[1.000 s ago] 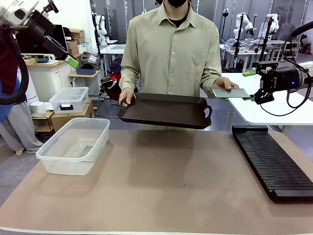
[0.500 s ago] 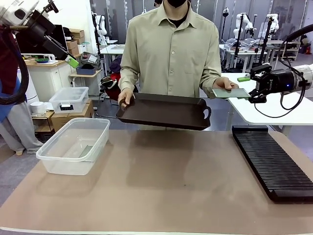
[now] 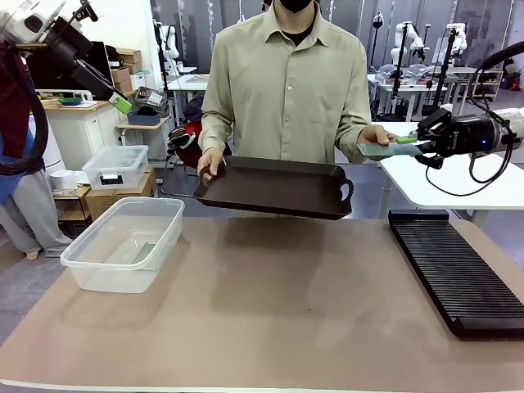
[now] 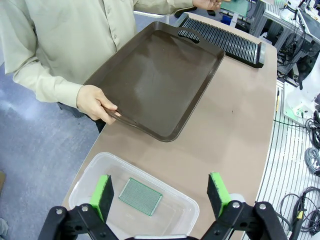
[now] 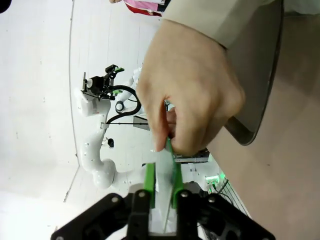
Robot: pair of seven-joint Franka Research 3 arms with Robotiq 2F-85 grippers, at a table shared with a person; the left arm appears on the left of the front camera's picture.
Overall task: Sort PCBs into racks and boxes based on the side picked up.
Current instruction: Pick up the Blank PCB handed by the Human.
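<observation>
A person across the table holds out a thin green PCB (image 3: 381, 150) in one hand (image 5: 190, 95). My right gripper (image 3: 407, 142) is shut on its near edge, and the board (image 5: 163, 172) shows edge-on between the green pads (image 5: 149, 184). The person's fingers still pinch it. A second PCB (image 4: 141, 196) lies flat in the clear box (image 3: 168, 214) at the left. My left gripper (image 4: 160, 196) hangs open high above that box (image 4: 95, 167), holding nothing, and appears in the front view (image 3: 119, 100) at the upper left. The black rack (image 3: 454, 270) lies along the right side.
The person's other hand (image 3: 210, 166) holds a dark brown tray (image 3: 278, 187) level above the table's far edge. A smaller clear bin (image 3: 115, 166) sits on a box behind the left side. White tables stand behind the right arm.
My right gripper moved left to the offered PCB and its jaws closed on the board's edge. The left arm has not moved.
</observation>
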